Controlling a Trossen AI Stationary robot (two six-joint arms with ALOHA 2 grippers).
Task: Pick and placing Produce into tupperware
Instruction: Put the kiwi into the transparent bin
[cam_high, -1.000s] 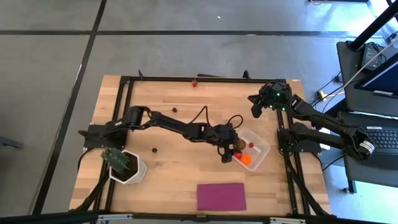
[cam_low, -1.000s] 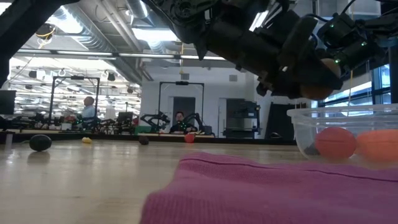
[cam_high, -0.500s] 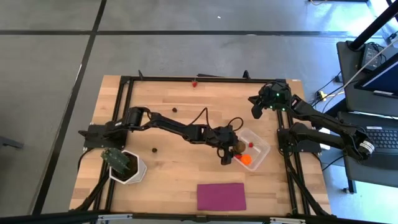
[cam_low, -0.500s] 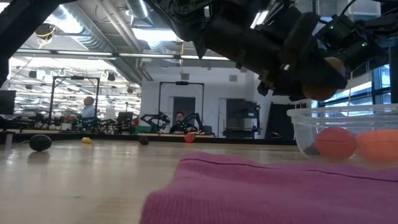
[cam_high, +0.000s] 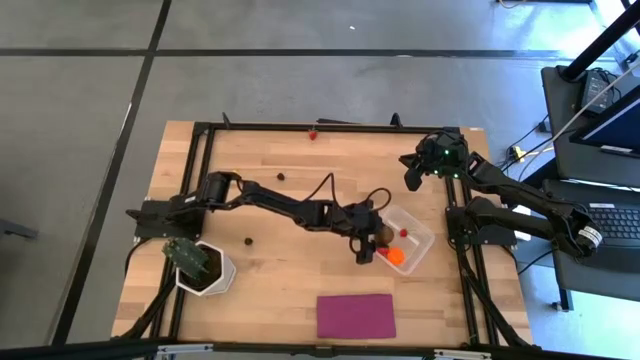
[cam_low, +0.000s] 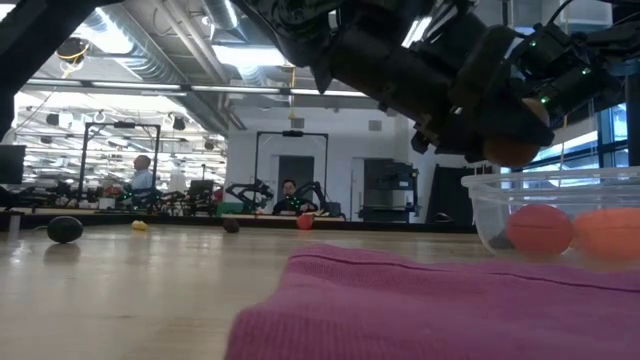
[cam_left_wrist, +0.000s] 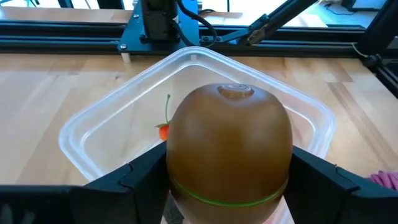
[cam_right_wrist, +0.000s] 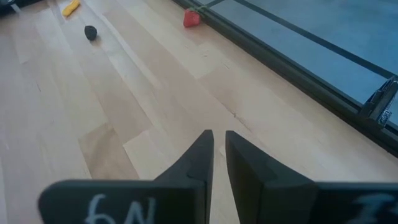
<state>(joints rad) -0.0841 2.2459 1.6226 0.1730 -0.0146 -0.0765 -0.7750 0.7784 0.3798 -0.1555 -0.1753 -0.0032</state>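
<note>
Item: brown oval (cam_left_wrist: 229, 148), toy produce, egg-shaped with a green seam round its lower part; its long axis points forward out of the grip, blunt end toward the tub. Holder: left gripper (cam_high: 372, 244), fingers (cam_left_wrist: 140, 177) clamped on either flank of the oval, carried above the wood at the tub's near edge. Receiver: tupperware (cam_high: 428, 238), clear, shallow, rounded-square, standing on the table's right half. Relation on which the next move appears to turn: from the wrist the tub lies straight ahead of and below the held oval; from above, the gripper sits at the tub's left rim, the oval just at or barely over that rim; from table level the oval (cam_low: 512, 150) hangs above the tub's wall (cam_low: 500, 192) and clear of it. Judgement: a short further reach toward the tub's middle, then a release, should drop it inside; letting go too near the rim risks it rolling off onto the wood. Contents already in the tub: orange ball (cam_high: 397, 256), a small red piece with a stem (cam_left_wrist: 163, 130). Loose produce well apart on the boards: dark berries (cam_high: 248, 240), a red piece (cam_high: 313, 134) by the far rail. Right gripper (cam_high: 412, 172): idle near the table's far right corner, fingers drawn nearly together, holding nothing; the left arm is plainly the nearer.
</note>
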